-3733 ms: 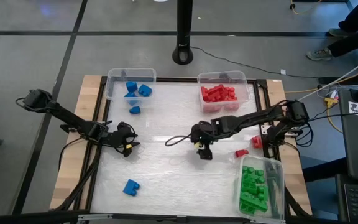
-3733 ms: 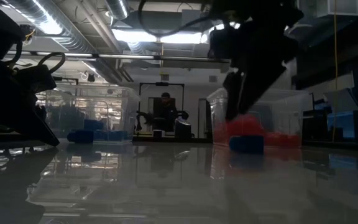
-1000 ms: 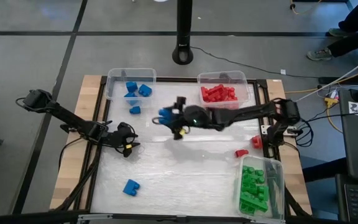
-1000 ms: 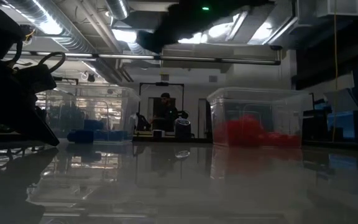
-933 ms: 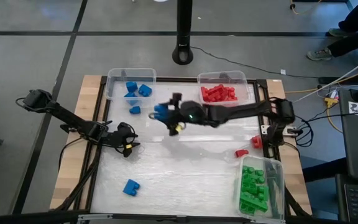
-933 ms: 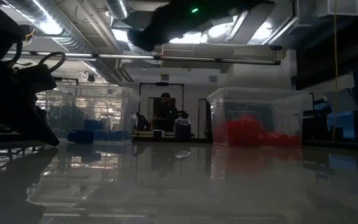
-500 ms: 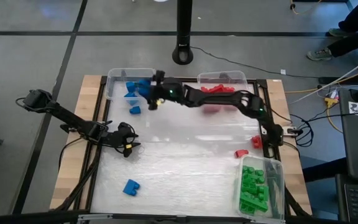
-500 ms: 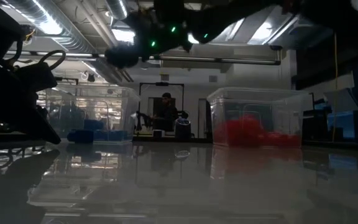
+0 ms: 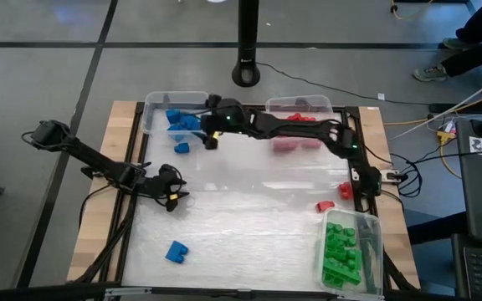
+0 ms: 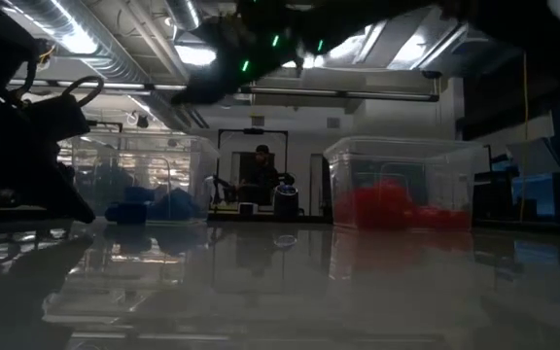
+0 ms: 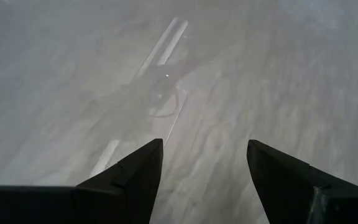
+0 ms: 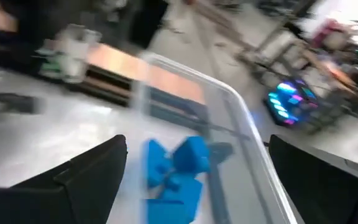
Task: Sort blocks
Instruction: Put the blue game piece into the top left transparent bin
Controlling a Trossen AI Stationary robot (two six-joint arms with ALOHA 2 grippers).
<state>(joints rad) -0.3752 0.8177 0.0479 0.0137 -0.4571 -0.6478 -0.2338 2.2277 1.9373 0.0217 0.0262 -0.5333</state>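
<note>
Blocks are sorted by colour into clear bins. The blue bin (image 9: 153, 109) at the table's far left holds several blue blocks (image 9: 182, 121) (image 12: 178, 167). My right gripper (image 9: 206, 125) (image 12: 196, 142) hangs open over that bin's right rim, nothing between its fingers. Loose blocks lie flat on the table: one blue (image 9: 182, 148) just in front of the bin, another blue (image 9: 176, 250) near the front left, two red (image 9: 325, 205) (image 9: 345, 189) at the right. My left gripper (image 9: 172, 188) (image 11: 204, 155) waits open at the table's left, above bare tabletop.
A bin of red blocks (image 9: 299, 124) stands at the far middle under my right arm. A bin of green blocks (image 9: 341, 251) stands at the near right. A black pole's foot (image 9: 246, 73) is on the floor beyond the far edge. A person sits far behind (image 10: 261, 173).
My right gripper has swept from the table's middle toward the far left, up to the blue bin, carrying a blue block. The block is out of its fingers now and lies in the bin among the other blue ones.
</note>
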